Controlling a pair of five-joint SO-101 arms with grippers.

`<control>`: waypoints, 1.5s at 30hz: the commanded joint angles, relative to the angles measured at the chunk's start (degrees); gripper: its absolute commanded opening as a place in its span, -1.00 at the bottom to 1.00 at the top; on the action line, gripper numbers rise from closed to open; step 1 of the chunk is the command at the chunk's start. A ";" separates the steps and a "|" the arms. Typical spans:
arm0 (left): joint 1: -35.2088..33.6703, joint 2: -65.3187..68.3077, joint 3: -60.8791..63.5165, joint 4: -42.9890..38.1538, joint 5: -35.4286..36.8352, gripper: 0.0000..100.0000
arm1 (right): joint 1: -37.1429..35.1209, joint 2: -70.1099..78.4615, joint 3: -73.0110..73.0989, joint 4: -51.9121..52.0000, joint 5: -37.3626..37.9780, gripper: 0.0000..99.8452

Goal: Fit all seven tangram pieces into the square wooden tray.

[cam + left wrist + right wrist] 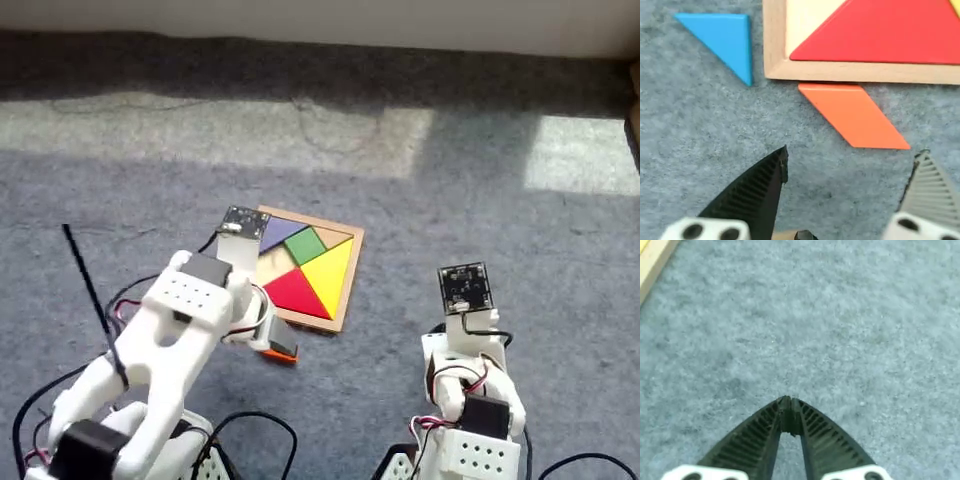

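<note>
The square wooden tray [342,300] lies on the grey carpet with red [295,290], yellow [330,270], green [305,245] and purple [280,232] pieces in it. In the left wrist view its wooden edge [860,72] frames the red triangle [885,32] and a bare patch of tray floor [807,17]. An orange parallelogram [852,115] lies on the carpet against the tray's edge, and a blue triangle [722,40] lies beside the tray's corner. My left gripper [850,167] hovers open just short of the orange piece, empty. My right gripper [790,412] is shut over bare carpet, right of the tray.
Grey carpet surrounds the tray on all sides. A thin black rod [90,290] slants across the carpet at the left, and cables [250,425] trail by the arm bases. A corner of the tray [652,262] edges into the right wrist view.
</note>
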 commanded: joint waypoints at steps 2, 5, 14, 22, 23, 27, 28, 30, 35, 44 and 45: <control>4.18 8.40 -2.86 -5.98 3.43 -0.26 | 0.66 -1.54 3.82 -0.40 -0.44 -0.99; 4.00 13.41 -3.30 -8.44 4.04 -0.26 | 0.66 -1.54 3.82 -0.40 -0.44 -0.99; -0.75 15.87 -6.20 -7.47 3.60 -0.46 | 0.75 -1.54 3.82 -0.31 -0.26 -0.99; -1.10 14.99 -6.11 -7.30 1.93 -0.47 | 0.75 -1.98 3.82 0.57 -0.18 -0.99; -1.10 13.85 -5.67 -7.30 1.32 -0.47 | 0.75 -2.07 3.74 1.36 -0.18 -0.99; -2.51 7.25 -1.54 -8.70 0.79 -0.47 | 0.75 -2.07 3.65 1.89 -0.18 -0.99; -3.12 5.41 -0.13 -9.58 0.79 -0.47 | 0.75 -2.07 3.65 1.89 -0.18 -0.99; -4.44 2.59 2.42 -11.69 -0.26 -0.47 | 0.75 -2.07 3.65 1.98 -0.18 -0.99; -6.11 0.13 5.67 -13.89 -5.45 -0.47 | 0.75 -2.07 3.65 1.98 -0.09 -0.99; -5.76 0.31 5.85 -14.15 -5.27 -0.47 | 0.75 -2.07 3.65 1.98 -0.09 -0.99; -5.76 0.31 5.93 -14.15 -5.27 -0.47 | 0.75 -2.07 3.65 1.98 -0.09 -0.99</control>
